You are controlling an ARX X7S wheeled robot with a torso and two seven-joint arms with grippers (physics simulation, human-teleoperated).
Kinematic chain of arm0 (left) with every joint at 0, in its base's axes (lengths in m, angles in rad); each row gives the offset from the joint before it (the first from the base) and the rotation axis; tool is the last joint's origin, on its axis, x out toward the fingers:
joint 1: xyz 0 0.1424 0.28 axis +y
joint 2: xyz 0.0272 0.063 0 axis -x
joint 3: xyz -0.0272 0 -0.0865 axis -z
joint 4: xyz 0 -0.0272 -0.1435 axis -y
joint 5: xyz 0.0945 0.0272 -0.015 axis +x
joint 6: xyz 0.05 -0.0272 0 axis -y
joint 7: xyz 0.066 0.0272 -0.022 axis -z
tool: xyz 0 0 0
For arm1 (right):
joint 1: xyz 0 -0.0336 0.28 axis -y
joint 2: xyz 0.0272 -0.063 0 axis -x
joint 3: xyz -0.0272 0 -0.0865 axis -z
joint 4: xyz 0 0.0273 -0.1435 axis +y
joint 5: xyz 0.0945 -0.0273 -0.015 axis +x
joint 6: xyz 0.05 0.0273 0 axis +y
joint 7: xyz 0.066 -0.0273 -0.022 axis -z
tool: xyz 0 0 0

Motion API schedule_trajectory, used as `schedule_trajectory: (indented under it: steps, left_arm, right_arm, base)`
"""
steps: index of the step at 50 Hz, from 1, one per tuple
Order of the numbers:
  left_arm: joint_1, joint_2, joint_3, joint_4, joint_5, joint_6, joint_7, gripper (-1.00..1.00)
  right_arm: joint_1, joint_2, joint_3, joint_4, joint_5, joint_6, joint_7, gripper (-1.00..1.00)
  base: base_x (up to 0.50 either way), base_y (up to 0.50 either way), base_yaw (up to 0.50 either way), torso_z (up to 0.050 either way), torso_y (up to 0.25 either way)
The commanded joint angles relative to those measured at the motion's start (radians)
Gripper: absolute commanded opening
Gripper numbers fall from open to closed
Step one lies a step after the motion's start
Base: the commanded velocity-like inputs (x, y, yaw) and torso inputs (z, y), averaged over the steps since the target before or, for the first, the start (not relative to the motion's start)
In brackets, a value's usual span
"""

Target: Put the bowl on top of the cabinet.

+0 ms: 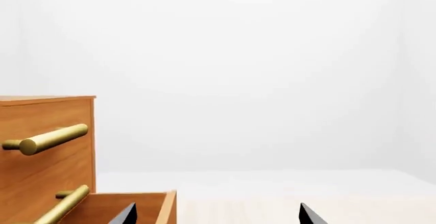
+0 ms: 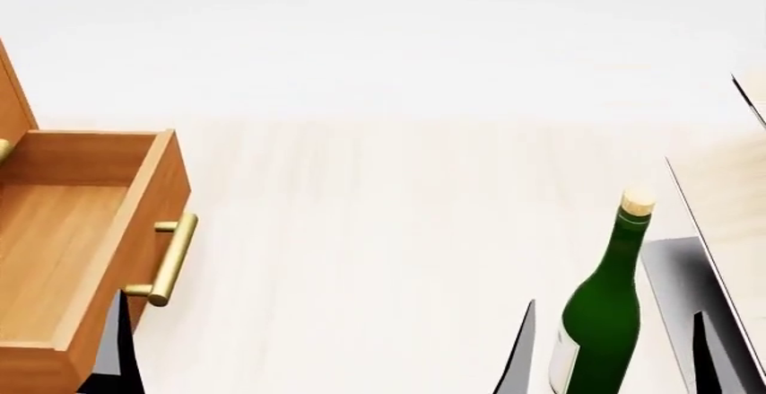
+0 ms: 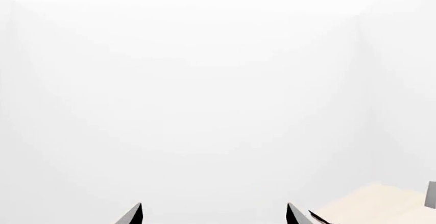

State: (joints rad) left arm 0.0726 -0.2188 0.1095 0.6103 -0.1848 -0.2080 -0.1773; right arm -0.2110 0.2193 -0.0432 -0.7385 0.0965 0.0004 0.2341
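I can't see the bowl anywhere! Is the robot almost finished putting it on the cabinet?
Not close. No bowl shows in any view, and the visible part of the cabinet top is bare. Both the left gripper and right gripper are open and empty. Finding, grasping and placing the bowl all remain.

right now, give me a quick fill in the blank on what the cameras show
1. The lower drawer of the cabinet is pulled ____.
2. The bottle on the table is coloured ____.
3. The drawer handles are coloured ____.
4. The bottle stands ____, not lying down.

Missing words: open; green; brass; upright
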Motion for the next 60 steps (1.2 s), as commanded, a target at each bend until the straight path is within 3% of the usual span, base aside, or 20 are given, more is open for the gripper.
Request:
schedule_trajectory:
  steps: [1, 21, 32, 60]
  left_arm:
    - [0.0, 0.011, -0.014, 0.003, 0.025, -0.001, 0.009, 1.0]
    - [-0.002, -0.006, -0.002, 0.001, 0.014, 0.003, -0.01, 1.0]
    - [-0.035, -0.033, -0.009, 0.008, -0.106, -0.113, 0.027, 1.0]
    - [-0.008, -0.057, 0.017, 0.006, -0.086, -0.05, 0.015, 1.0]
  right_arm:
    - [0.003, -0.013, 0.025, -0.003, -0.009, 0.027, -0.01, 1.0]
    - [0.003, -0.005, 0.021, -0.002, -0.006, 0.026, -0.001, 1.0]
    - [-0.008, 0.014, 0.016, -0.006, 0.006, 0.007, -0.012, 1.0]
    - [-0.013, 0.027, 0.0, -0.007, 0.002, 0.0, 0.003, 1.0]
  base:
    - [0.0, 0.0, 0.0, 0.05, 0.0]
    - [0.0, 0.0, 0.0, 0.05, 0.0]
    - [0.0, 0.0, 0.0, 0.0, 0.0]
    - [0.0, 0.0, 0.0, 0.004, -0.25]
